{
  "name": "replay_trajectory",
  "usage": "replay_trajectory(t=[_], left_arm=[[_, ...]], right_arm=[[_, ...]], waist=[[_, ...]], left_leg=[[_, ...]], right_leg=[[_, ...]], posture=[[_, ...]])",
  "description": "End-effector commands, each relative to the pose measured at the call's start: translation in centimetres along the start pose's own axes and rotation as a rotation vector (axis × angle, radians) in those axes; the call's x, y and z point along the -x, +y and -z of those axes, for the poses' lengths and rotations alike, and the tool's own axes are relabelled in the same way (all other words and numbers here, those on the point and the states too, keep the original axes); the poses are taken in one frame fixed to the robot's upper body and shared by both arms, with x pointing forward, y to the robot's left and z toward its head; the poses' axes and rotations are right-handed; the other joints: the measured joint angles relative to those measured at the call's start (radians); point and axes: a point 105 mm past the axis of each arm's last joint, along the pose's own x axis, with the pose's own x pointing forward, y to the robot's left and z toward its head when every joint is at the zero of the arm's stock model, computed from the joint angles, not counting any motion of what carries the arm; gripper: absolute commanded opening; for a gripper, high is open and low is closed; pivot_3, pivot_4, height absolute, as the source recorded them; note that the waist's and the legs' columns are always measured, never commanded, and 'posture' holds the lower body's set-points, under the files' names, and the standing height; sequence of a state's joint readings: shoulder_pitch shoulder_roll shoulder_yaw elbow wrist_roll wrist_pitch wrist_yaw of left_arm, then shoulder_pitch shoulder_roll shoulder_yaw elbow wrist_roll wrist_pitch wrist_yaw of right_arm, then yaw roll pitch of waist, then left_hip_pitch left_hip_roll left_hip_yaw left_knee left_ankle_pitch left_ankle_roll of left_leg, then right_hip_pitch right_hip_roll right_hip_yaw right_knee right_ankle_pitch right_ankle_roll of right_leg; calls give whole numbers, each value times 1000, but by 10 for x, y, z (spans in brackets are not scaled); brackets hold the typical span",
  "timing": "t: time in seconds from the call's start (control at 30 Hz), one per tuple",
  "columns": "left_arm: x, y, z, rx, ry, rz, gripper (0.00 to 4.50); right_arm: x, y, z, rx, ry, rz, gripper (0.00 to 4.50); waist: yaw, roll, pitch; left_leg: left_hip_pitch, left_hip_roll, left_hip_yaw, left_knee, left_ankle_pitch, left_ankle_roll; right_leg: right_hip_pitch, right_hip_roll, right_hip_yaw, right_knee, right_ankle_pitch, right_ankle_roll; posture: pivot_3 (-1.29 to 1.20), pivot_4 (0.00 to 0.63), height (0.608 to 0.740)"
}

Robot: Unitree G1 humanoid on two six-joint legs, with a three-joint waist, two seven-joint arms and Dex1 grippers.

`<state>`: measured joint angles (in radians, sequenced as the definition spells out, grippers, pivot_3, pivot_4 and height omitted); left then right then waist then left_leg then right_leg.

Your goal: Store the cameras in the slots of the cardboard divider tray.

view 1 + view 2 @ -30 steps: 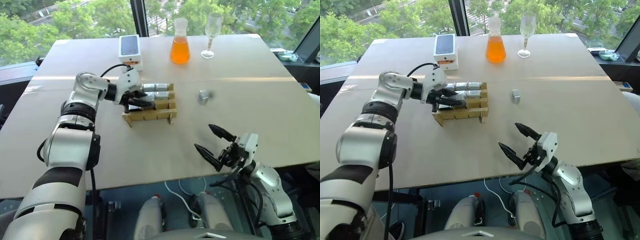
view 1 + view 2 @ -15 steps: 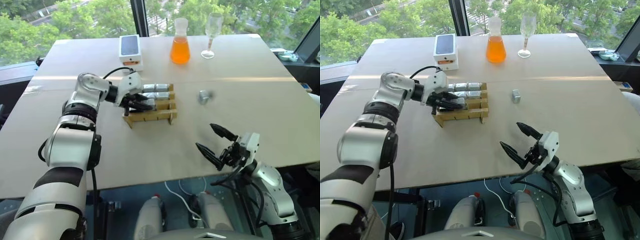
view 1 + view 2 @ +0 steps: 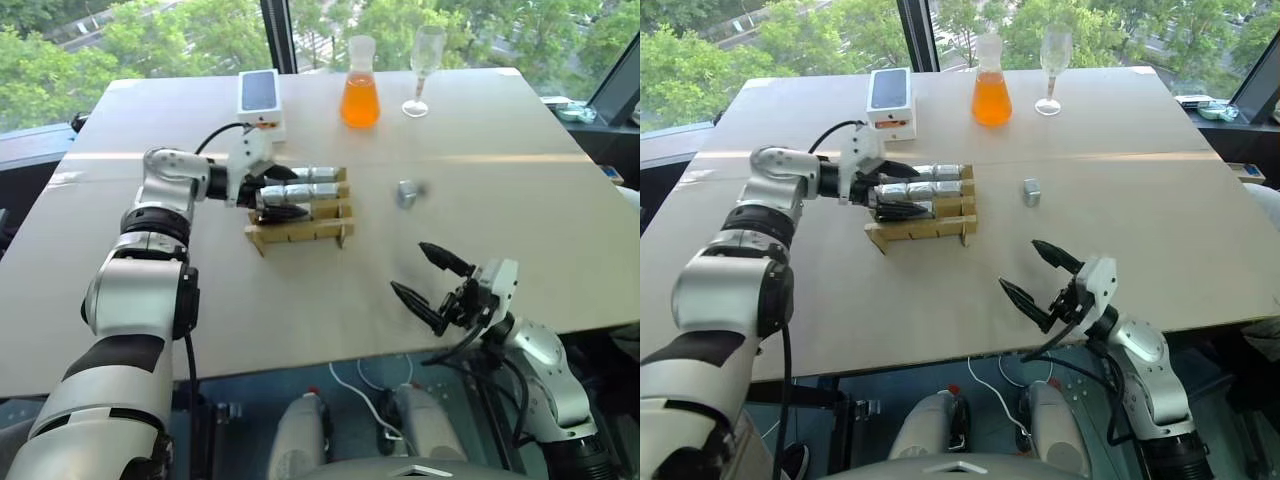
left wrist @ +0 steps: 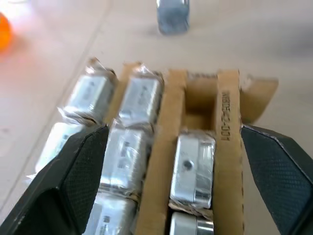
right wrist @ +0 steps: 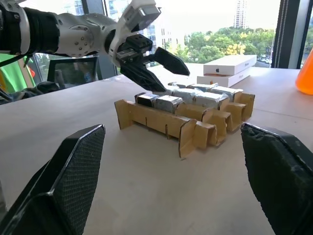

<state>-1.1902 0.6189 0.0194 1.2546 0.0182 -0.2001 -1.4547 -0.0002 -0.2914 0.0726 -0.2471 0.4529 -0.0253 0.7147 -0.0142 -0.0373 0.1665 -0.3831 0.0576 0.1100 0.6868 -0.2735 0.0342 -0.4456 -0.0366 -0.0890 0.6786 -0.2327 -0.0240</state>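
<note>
Only readable print I can spot is on the low tan cardboard divider tray (image 4: 228, 117): a dark stamped code running lengthwise down one cardboard strip, between the two black left fingers (image 4: 73, 181) and closer to the near one. It looks like it ends in "001", the rest is too smeared to call. The small shiny silver-grey camera blocks (image 4: 193, 169) have tiny markings on their wrap, unreadable.
</note>
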Motion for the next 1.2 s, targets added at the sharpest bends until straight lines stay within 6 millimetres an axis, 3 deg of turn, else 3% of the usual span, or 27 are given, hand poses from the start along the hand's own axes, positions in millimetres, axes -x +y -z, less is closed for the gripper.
replay_trajectory(t=[0.03, 0.2, 0.47, 0.7, 0.87, 1.0, 1.13, 1.2], left_arm=[[25, 3, -20, -28, -149, -39, 4446], [43, -17, -20, -13, -251, -125, 4446], [81, -90, -4, 78, -197, -391, 4446], [81, -125, -9, 134, -183, -474, 4446], [75, -139, -9, 168, -176, -481, 4446], [75, -146, -6, 170, -143, -470, 4500], [77, -149, 0, 179, -121, -455, 4500], [77, -149, 2, 177, -108, -451, 4500]], right_arm=[[-10, -40, 7, 42, 113, 197, 4410], [-36, -76, 14, 86, 210, 376, 4410], [-77, -111, 29, -44, 281, 489, 4410], [-98, -123, 33, -52, 306, 452, 4410], [-104, -135, 36, -63, 319, 481, 4410], [-104, -144, 34, -25, 316, 511, 3050], [-103, -145, 35, -32, 316, 511, 967], [-103, -144, 35, -28, 314, 503, 838]], waist=[[-3, 0, 0], [-5, 0, 0], [-18, 0, 0], [0, 1, 0], [-3, 1, 0], [-3, 1, 0], [-3, 2, 0], [-2, 2, 0]], left_leg=[[1, 0, 1, 0, 0, 0], [1, 3, 2, -1, 0, -1], [-1, 3, 3, -2, 0, -1], [1, 0, 1, -2, 0, -1], [1, 0, 1, -3, 0, -1], [1, 0, 1, -3, 0, -1], [1, 0, 1, -3, 0, -1], [0, 0, 1, -3, 0, -1]], right_leg=[[0, 0, 1, 0, 0, 0], [-1, -5, 3, 1, 2, -4], [-2, -8, 3, 0, 3, -4], [0, -10, 1, 0, 3, -4], [0, -10, 1, 0, 3, -5], [0, -10, 1, 0, 3, -5], [0, -10, 1, 0, 3, -5], [0, -10, 1, 0, 3, -5]], posture=[[0, 150, 740], [0, 150, 740], [0, 150, 740], [0, 150, 740], [0, 150, 740], [0, 150, 740], [0, 150, 740], [0, 150, 740]])
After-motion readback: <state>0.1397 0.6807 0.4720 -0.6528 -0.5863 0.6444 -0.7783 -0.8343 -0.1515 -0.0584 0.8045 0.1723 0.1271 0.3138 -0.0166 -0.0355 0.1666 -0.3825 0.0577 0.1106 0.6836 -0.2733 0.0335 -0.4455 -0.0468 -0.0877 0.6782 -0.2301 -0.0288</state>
